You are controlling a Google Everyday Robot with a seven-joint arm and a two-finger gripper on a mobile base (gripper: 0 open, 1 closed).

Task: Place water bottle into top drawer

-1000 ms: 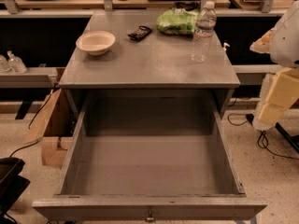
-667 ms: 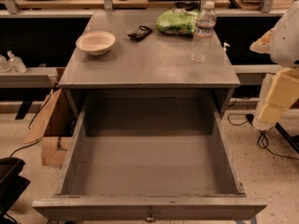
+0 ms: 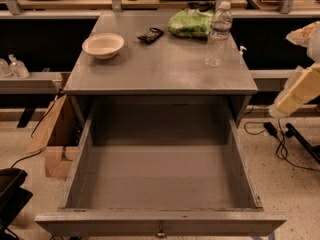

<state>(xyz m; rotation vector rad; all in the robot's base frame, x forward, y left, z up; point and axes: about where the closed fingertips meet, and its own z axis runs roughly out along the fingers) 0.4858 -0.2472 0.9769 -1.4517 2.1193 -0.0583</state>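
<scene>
Only the arm has shifted since the earlier frame: every object lies where it lay. The top drawer [image 3: 160, 174] stands pulled fully out below the front edge of the tabletop [image 3: 160, 71], its grey floor bare and the small metal pull [image 3: 161, 231] centred on its front panel. The cream arm links [image 3: 300, 89] hang beyond the right edge of the tabletop, well apart from everything on it and touching nothing.

The gripper itself shows at the right side of the picture, spread open, and no object is seen held.

A crumpled green bag [image 3: 190, 24] lies at the back edge, right of centre. The water bottle [image 3: 218, 34] stands upright on the tabletop near the right edge, toward the back right corner, just beside the bag and not in the drawer. A pale bowl [image 3: 103, 45] sits near the left edge, toward the back left corner. A small dark object [image 3: 150, 34] lies between the bowl and the bag, close to the back edge.
</scene>
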